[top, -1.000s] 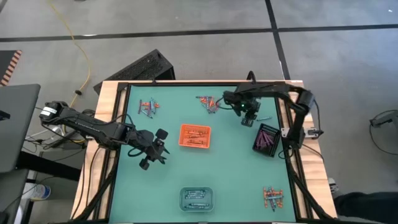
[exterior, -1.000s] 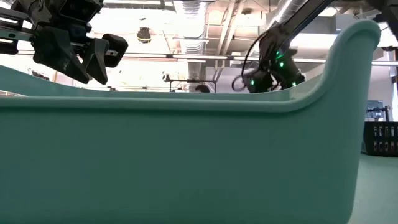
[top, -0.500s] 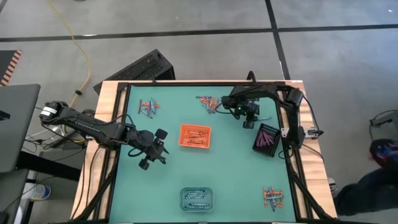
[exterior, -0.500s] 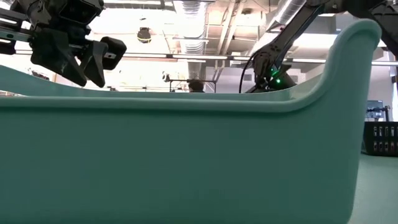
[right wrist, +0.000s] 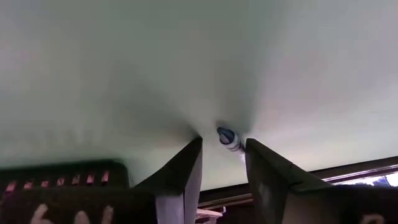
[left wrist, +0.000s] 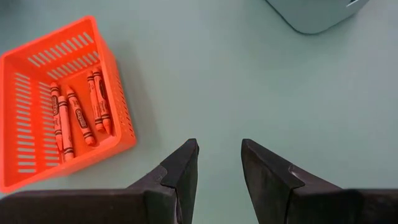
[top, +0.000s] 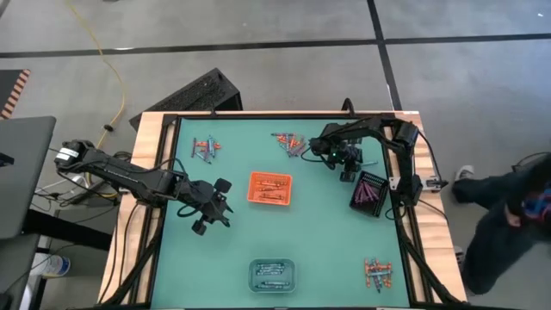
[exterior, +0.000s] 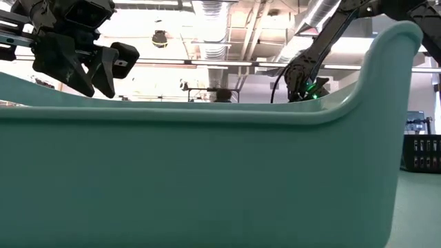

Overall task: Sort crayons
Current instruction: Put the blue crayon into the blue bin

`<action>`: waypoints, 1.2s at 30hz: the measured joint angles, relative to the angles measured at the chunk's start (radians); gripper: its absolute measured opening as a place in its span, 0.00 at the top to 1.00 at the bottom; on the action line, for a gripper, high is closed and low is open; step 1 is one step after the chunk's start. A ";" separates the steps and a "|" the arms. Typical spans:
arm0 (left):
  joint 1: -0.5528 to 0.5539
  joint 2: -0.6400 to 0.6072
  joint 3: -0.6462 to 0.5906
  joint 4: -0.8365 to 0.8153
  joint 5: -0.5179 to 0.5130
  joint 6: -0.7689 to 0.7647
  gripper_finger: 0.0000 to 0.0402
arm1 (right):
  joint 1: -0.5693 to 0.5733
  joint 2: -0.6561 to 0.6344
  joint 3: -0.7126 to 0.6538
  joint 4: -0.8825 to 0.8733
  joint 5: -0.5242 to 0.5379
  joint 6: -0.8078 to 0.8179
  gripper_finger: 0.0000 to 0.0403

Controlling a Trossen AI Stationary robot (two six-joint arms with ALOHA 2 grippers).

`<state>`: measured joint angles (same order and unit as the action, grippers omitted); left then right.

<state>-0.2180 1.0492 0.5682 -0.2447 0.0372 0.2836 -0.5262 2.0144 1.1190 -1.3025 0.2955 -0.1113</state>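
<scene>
My right gripper [right wrist: 222, 149] is low over the green mat at the far right, open. Its fingertips stand on either side of the end of a blue crayon [right wrist: 228, 138] that lies on the mat, with gaps showing on both sides. Beside it is the black tray [top: 370, 191] of purple crayons. My left gripper [left wrist: 219, 155] hangs open above bare mat, left of the orange tray [left wrist: 25, 68], which holds orange crayons [left wrist: 78, 118]. Loose crayon piles lie at the far left [top: 205, 148], the far middle [top: 288, 142] and the near right [top: 377, 273].
A green tray [top: 272, 274] with crayons sits at the near middle. The green tray's side fills the low view and hides the right gripper's tips there. A person [top: 508, 215] stands on the floor beyond the table's right side.
My right gripper has sunk toward the mat at the far right, next to the black tray. A person has walked into the high view at the right.
</scene>
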 joint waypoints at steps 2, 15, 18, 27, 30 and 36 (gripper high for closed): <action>0.000 0.000 0.000 0.003 0.000 0.000 0.72 | -0.001 0.000 0.000 0.001 0.000 0.003 0.68; 0.000 0.000 0.000 0.003 0.000 -0.017 0.72 | -0.036 -0.003 -0.050 0.066 0.000 0.006 0.96; 0.000 0.000 0.000 0.007 0.000 -0.017 0.72 | -0.028 -0.001 -0.041 0.056 0.007 0.014 0.98; 0.000 0.000 0.000 0.014 0.000 -0.016 0.72 | 0.026 0.003 0.032 0.014 0.057 0.059 1.00; 0.000 0.000 0.000 0.014 0.000 -0.016 0.72 | 0.055 0.002 0.073 0.002 0.067 0.070 1.00; 0.000 0.000 0.000 0.010 0.000 -0.016 0.72 | 0.117 -0.012 0.184 -0.054 0.069 0.093 1.00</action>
<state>-0.2182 1.0493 0.5682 -0.2345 0.0375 0.2673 -0.4097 2.0026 1.3027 -1.3561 0.3641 -0.0184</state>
